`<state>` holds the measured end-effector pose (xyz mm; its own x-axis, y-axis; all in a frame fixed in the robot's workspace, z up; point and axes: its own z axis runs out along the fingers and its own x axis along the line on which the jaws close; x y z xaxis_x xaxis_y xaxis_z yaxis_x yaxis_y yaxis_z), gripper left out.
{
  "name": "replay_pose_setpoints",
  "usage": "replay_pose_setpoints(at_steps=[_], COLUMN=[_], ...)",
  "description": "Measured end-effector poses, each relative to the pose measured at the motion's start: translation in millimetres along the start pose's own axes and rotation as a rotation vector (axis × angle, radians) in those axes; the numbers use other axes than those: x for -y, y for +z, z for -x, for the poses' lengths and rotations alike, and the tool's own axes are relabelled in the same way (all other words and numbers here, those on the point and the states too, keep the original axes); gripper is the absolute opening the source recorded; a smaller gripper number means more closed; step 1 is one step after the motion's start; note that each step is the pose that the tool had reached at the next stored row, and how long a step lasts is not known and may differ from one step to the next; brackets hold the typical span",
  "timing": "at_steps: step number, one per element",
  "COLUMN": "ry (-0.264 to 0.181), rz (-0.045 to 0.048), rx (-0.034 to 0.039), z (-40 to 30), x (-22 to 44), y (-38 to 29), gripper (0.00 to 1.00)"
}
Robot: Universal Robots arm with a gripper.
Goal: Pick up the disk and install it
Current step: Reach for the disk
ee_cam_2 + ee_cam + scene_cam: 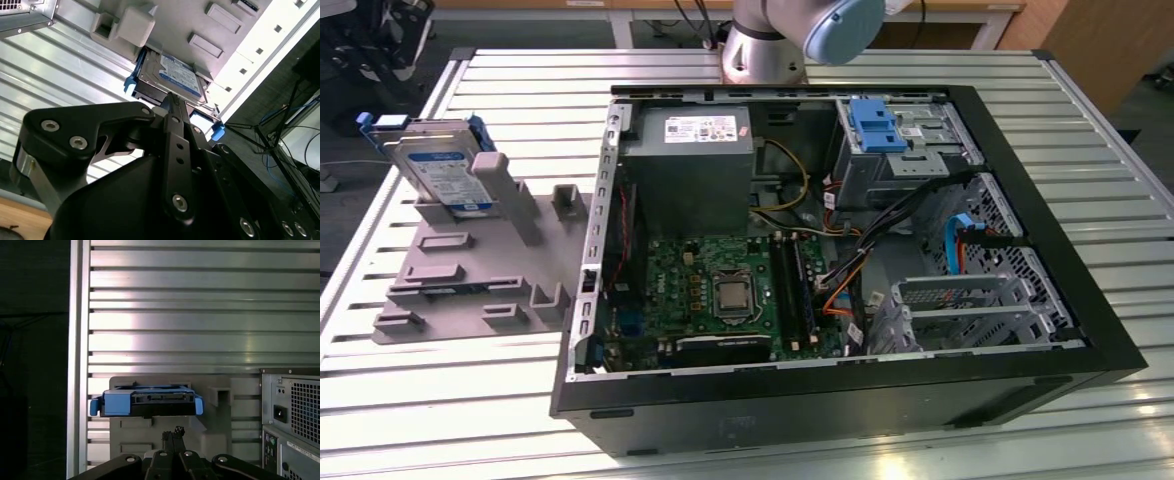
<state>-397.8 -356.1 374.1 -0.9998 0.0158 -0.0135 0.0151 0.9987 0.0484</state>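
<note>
Silver metal in a blue plastic frame: that's your disk (440,170), and it hasn't been picked up yet. It sits in the grey holder (480,260) on the slatted tabletop (454,400), on the exterior view's left of the open computer case (1067,250) and apart from it.

The holder props the disk up on one short end, leaning back against a post. You can read that as a way to keep the upper end and the long side edges free for a grasp. The disk's long axis runs steeply upward, tilted, with the labelled face turned toward the exterior camera. In the first wrist view you look onto its upper end (147,402), blue tabs out to either side.

Your gripper (173,433) is lined up with that end and well clear of it. The fingers are brought together and hold nothing. The second wrist view shows the same: gripper (170,97) aimed at the disk (172,75).

The case lies with its side off, so the bays face upward.
</note>
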Motion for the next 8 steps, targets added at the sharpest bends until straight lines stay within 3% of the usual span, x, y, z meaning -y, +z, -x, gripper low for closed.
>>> replay_pose_setpoints(at_steps=[8], ry=[0.000], rz=[0.0000], rx=[0.0001], z=[-0.4], x=[0.0], y=[0.0], gripper=[0.11])
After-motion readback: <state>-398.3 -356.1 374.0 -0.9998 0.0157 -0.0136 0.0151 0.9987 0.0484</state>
